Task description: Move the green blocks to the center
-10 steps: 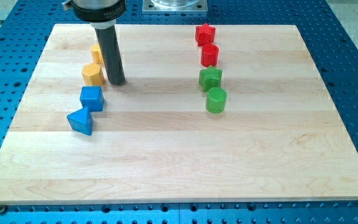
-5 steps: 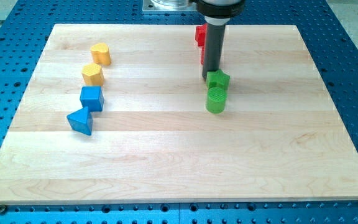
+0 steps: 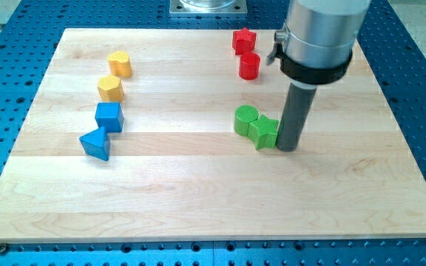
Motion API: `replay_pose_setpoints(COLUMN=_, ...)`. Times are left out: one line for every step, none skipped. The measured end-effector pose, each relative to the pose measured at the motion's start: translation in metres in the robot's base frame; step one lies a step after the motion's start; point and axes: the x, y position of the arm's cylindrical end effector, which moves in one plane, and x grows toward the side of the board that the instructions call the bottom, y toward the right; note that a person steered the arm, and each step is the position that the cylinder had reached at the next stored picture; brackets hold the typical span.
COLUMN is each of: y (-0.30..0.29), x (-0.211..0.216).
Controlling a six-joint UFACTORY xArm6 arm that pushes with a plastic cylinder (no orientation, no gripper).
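Two green blocks sit side by side right of the board's middle: a green cylinder (image 3: 245,120) and a green star-like block (image 3: 265,132) touching its lower right. My tip (image 3: 288,148) rests on the board right against the right side of the green star-like block. The dark rod rises from there to the grey arm head at the view's top.
Two red blocks, a red star (image 3: 243,41) and a red cylinder (image 3: 249,66), stand at the top centre. A yellow block (image 3: 120,63) and a yellow hexagon (image 3: 110,88) are at the upper left. Below them are a blue cube (image 3: 109,117) and a blue triangle (image 3: 95,143).
My tip moved from the yellow blocks across to the green ones, then round to their right side. The green star-like block shifted down and the green cylinder slightly left; the star-like one now lies lower right of the cylinder.
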Motion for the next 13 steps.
replay_pose_setpoints(y=-0.032, x=-0.023)
replay_pose_setpoints(y=-0.058, x=-0.041)
replay_pose_setpoints(y=-0.076, x=-0.04)
replay_pose_setpoints(y=-0.082, x=-0.01)
replay_pose_setpoints(y=-0.116, x=-0.007)
replay_pose_setpoints(y=-0.116, x=-0.049)
replay_pose_setpoints(y=-0.118, x=-0.051)
replay_pose_setpoints(y=-0.063, x=-0.044)
replay_pose_setpoints(y=-0.026, x=-0.078)
replay_pose_setpoints(y=-0.056, x=-0.079)
replay_pose_setpoints(y=-0.071, x=-0.079)
replay_pose_setpoints(y=-0.072, x=-0.079)
replay_pose_setpoints(y=-0.007, x=-0.105)
